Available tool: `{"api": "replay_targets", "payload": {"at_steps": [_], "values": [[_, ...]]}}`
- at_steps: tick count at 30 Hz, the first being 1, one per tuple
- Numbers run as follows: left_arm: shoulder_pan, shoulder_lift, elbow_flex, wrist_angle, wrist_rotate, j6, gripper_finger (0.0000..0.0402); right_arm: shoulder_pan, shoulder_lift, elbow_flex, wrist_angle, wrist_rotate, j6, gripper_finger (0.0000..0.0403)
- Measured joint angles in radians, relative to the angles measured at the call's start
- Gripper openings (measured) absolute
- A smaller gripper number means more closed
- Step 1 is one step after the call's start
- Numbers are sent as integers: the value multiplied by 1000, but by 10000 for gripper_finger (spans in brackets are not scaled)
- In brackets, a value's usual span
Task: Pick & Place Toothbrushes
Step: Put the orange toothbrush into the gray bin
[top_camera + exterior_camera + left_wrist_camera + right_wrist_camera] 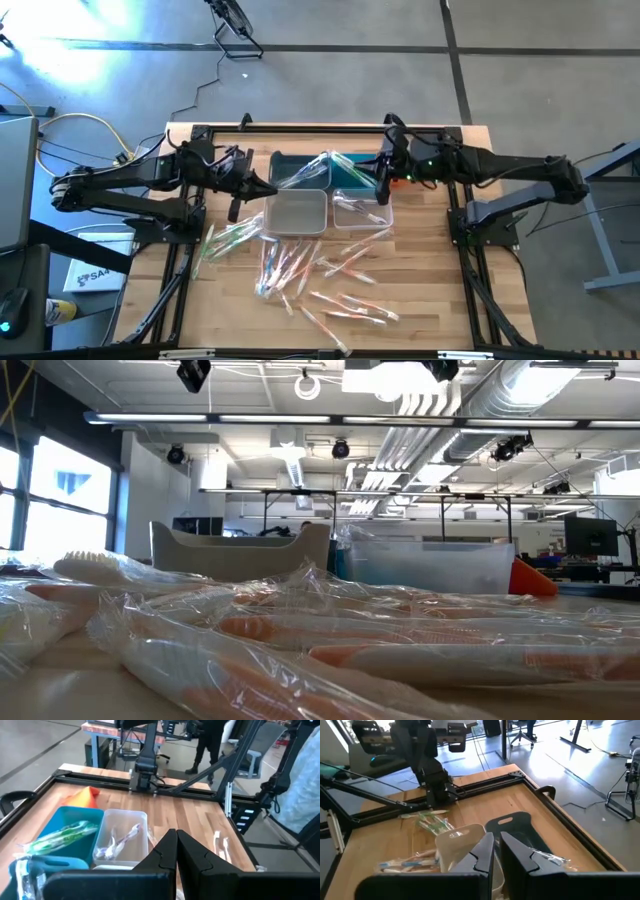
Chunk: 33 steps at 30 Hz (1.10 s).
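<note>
Toothbrushes (310, 275) in clear wrappers lie scattered across the near half of the wooden table (440, 290), some with green handles (228, 238) toward the left side and many with pink-red or blue handles in the middle. In the low view they fill the foreground as a heap of crinkled wrappers (330, 640).

At the far middle of the table stand small rectangular bins. A blue bin (62, 820) holds green-handled toothbrushes (60, 836). A clear bin (122, 837) beside it holds a few whitish ones. A grey bin (296, 212) stands nearest the scattered pile, and a dark bin (520, 827) holds several wrapped toothbrushes (545, 856). An orange cloth (85, 797) lies just beyond the blue bin.

The left gripper (176, 851) hovers above the left edge of the bins, its fingers pressed together and holding nothing. The right gripper (496, 851) hovers above the right edge of the bins, its fingers nearly together with only a thin gap, also empty.

A person (205, 745) stands in the room beyond the table.
</note>
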Motion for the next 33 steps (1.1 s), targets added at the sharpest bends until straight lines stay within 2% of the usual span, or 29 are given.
{"api": "replay_targets", "payload": {"at_steps": [4,9,15,22,27,33], "values": [[0,1,0,0,9,13,0,66,0,0,0,71,36,23],[0,1,0,-1,73,13,0,164,0,0,-14,172,99,22],[0,1,0,-2,113,1,0,278,0,0,-80,271,235,5],[0,1,-1,-4,113,3,0,389,49,0,-193,292,425,3],[0,1,-1,-4,113,4,0,438,100,0,-268,284,598,3],[0,2,-2,-4,111,4,0,465,179,0,-310,239,709,3]]}}
